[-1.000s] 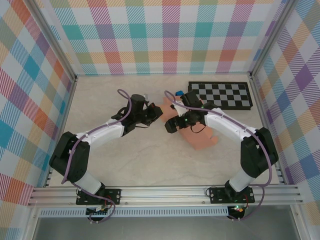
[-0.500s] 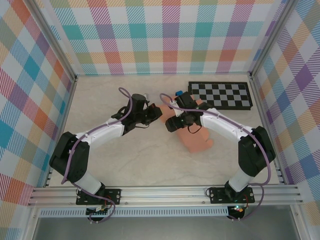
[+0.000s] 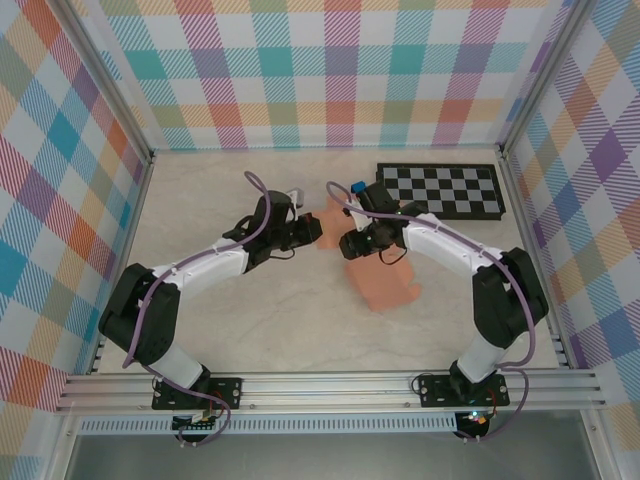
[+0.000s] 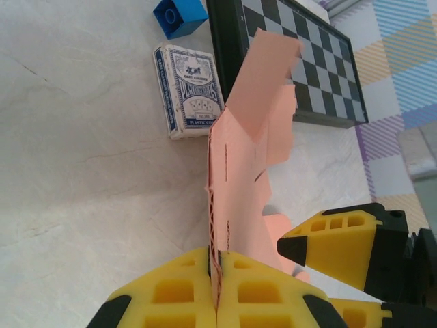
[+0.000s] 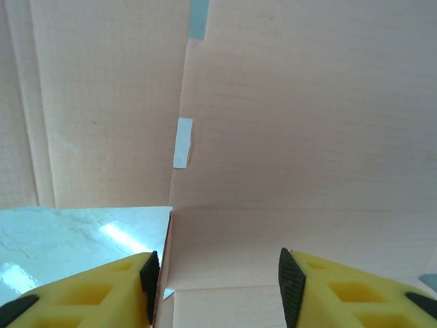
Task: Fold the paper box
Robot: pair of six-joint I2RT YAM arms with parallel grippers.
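Paper box within left hand

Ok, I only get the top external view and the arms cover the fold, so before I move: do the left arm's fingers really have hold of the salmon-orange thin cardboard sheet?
Observer: Yes. In the left wrist view the left fingers are shut on one edge of the salmon-orange cardboard sheet, which stands up off the table.
Operator: And the right arm?
Observer: The right fingers are apart, a creased panel of the sheet just ahead of them; they clamp nothing I can see.
Operator: Anything close by?
Observer: A small blue-and-white card pack lies flat on the table beside the raised sheet.
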